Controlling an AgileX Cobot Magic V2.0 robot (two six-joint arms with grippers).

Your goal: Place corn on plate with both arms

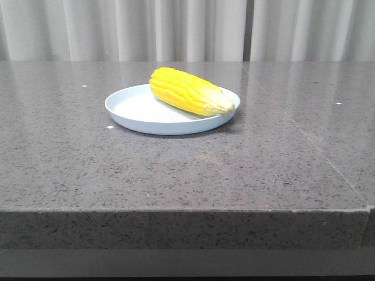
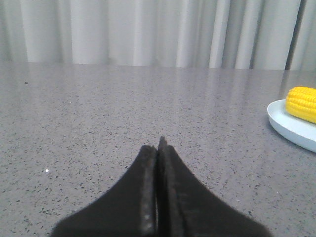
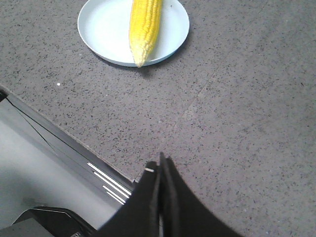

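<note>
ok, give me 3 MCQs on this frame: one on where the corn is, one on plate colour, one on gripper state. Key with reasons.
1. Where is the corn?
A. on the bare table
B. on the plate
C. in the left gripper

2. What colour is the plate?
A. pale blue-white
B. red
C. black

3. How do the two grippers stand?
A. both open
B. both shut, holding nothing
C. right one shut on the corn

Key:
1 B: the cob lies across the plate, its pale tip at the rim.
2 A: the front view and both wrist views show it pale blue-white.
3 B: the left gripper and right gripper each have fingers pressed together, away from the plate.
</note>
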